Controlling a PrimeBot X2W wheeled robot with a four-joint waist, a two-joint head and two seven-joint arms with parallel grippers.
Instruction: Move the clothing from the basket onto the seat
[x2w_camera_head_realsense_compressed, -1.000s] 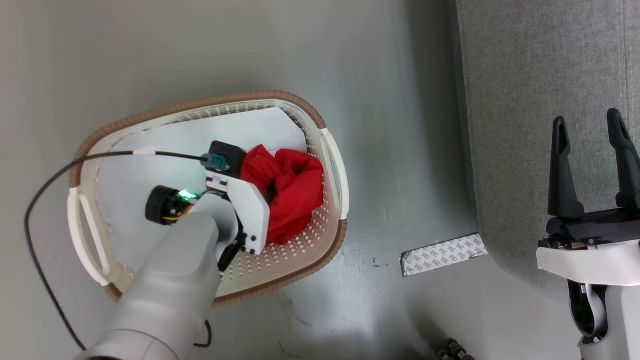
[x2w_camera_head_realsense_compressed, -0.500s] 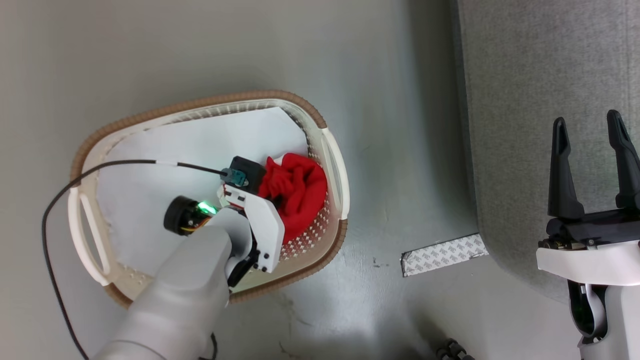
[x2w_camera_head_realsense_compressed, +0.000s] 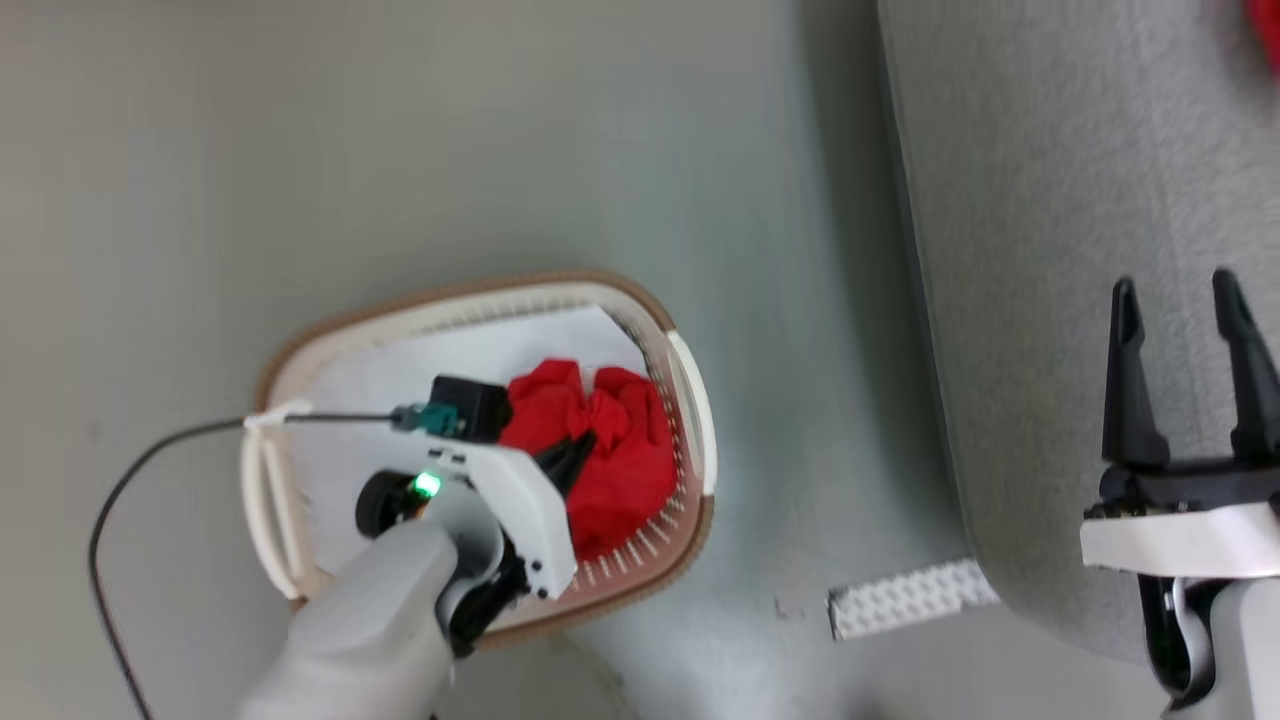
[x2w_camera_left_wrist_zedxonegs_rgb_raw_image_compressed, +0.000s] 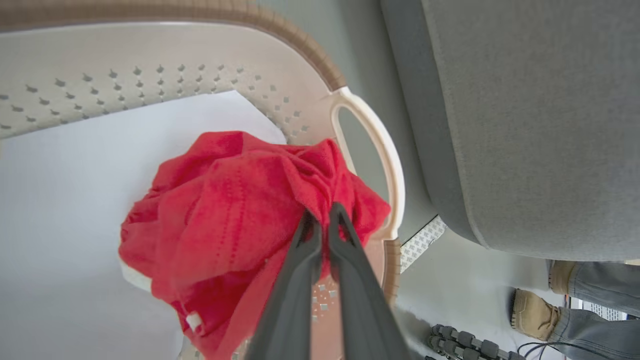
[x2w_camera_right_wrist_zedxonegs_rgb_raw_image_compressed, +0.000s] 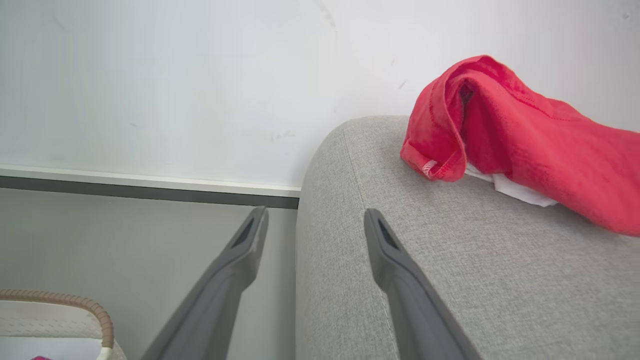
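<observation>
Here the left pincer (x2w_camera_left_wrist_zedxonegs_rgb_raw_image_compressed: 322, 212) is clamping clothing (x2w_camera_left_wrist_zedxonegs_rgb_raw_image_compressed: 225, 200) in the basket (x2w_camera_left_wrist_zedxonegs_rgb_raw_image_compressed: 370, 125) on grey floor (x2w_camera_head_realsense_compressed: 500, 150); the right pincer (x2w_camera_head_realsense_compressed: 1175, 290) is gaping beside the seat (x2w_camera_head_realsense_compressed: 1050, 200).

A glossy grey floor (x2w_camera_right_wrist_zedxonegs_rgb_raw_image_compressed: 125, 240) meets a white wall (x2w_camera_right_wrist_zedxonegs_rgb_raw_image_compressed: 175, 85) at a dark baseboard (x2w_camera_right_wrist_zedxonegs_rgb_raw_image_compressed: 150, 192).

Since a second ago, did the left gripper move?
Yes. Against the basket, the left gripper has risen: its fingers, buried in the clothing before, now show above it, shut on a fold. The whole view shifted too.
</observation>
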